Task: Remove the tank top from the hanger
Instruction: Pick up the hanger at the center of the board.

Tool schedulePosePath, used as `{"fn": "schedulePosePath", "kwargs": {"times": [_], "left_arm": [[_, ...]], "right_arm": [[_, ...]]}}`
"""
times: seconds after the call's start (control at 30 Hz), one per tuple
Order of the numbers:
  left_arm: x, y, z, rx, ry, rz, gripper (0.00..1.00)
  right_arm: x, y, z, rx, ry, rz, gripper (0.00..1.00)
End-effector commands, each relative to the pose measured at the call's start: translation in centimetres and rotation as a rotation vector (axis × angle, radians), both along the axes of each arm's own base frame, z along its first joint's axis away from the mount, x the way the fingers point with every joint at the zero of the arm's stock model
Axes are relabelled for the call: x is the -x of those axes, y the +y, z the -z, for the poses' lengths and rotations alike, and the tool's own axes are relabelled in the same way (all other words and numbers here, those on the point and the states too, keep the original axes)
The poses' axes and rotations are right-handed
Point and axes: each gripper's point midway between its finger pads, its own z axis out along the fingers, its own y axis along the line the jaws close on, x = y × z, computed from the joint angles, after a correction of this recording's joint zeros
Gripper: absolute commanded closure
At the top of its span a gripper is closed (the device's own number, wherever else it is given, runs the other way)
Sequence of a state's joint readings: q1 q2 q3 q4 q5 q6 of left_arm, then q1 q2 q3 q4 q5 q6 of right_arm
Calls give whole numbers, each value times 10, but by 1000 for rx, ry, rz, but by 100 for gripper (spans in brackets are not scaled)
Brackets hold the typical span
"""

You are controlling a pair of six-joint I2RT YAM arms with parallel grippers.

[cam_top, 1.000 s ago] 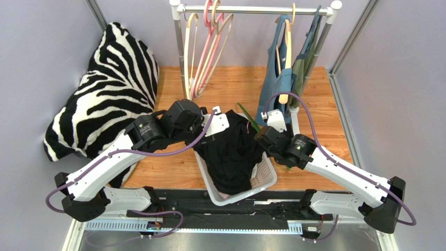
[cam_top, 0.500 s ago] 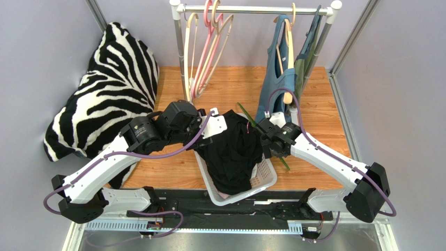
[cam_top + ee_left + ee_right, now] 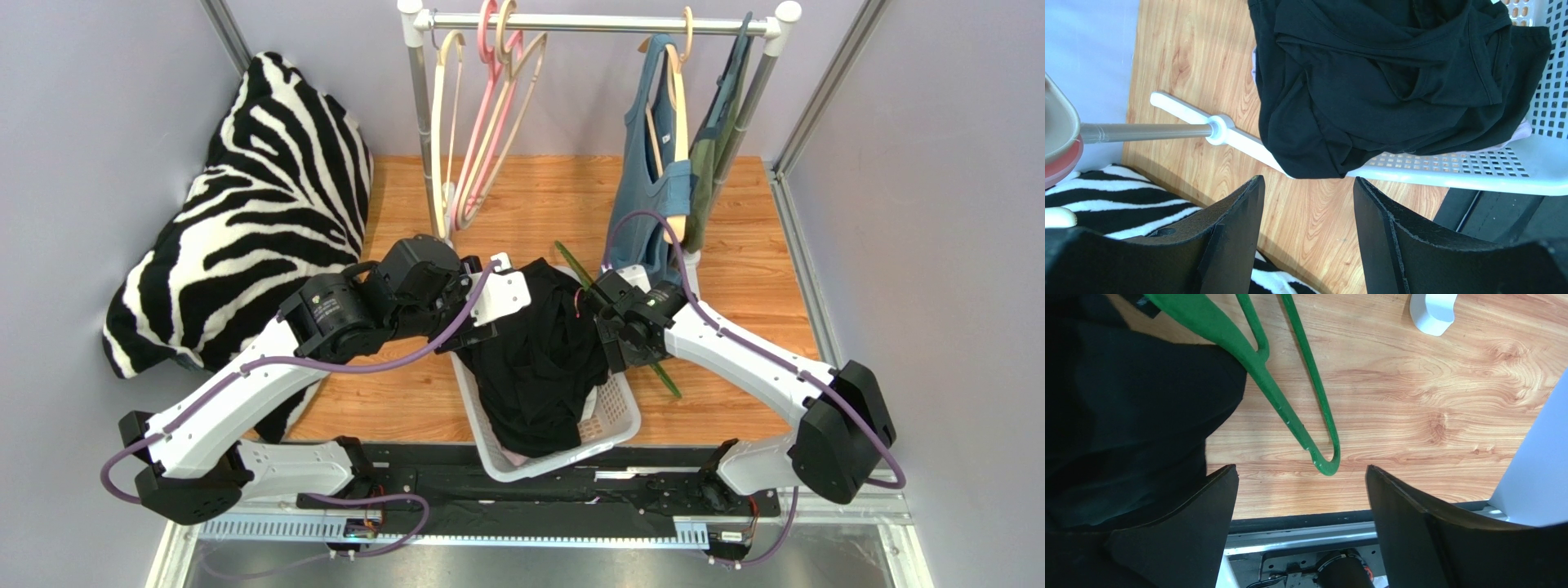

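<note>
A: Where is the black fabric tank top (image 3: 1389, 79) lying?

B: It is lying crumpled in the white perforated plastic basket (image 3: 1475, 165), spilling over its rim.

A: And the thin green plastic hanger (image 3: 1290, 410)?

B: It is standing on edge on the wooden tabletop (image 3: 1444, 416), leaning against the basket, its upper part running along the black cloth's edge.

A: And the fingers?

B: The left fingers (image 3: 1229, 239) are hovering wide apart above the basket's rim, gripping nothing. The right fingers (image 3: 1192, 533) are standing wide over the hanger's rounded end, also gripping nothing.

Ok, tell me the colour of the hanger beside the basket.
The hanger is green, clearest in the right wrist view.
</note>
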State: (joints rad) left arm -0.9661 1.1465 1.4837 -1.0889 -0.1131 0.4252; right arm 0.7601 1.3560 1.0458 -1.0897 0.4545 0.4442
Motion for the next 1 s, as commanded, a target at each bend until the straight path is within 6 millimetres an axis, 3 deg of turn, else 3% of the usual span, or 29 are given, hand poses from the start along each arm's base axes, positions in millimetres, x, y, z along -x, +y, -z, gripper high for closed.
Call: {"fn": "schedulePosePath", "kwargs": {"times": [0.0,0.23,0.5,0.6,0.67,0.8,0.9,0.97], "left_arm": [[2,-4,-7,34,13,-4,36],[2,-4,-7,39,19,-5,36],[4,-4,-6,42,27,-4,36],[4,-3,-6,41,26,-7,36],[4,-3,-6,41,26,-7,36],[5,-3,-7,47,27,-4,37],[5,-4,-7,46,28,-3,37],[5,-5,-7,46,31,-1,37]], "right_arm": [[-13,8,0,-22,-13,-8,19],[-31,4,10,10,-21,-6,19],[-44,17,46,9,22,-40,37],[-48,20,51,11,25,-44,58],[-50,23,50,-1,14,-47,64],[-50,21,46,-18,-12,-44,92],[-52,25,30,-64,-68,-51,100],[-52,25,22,-76,-91,-58,100]]}}
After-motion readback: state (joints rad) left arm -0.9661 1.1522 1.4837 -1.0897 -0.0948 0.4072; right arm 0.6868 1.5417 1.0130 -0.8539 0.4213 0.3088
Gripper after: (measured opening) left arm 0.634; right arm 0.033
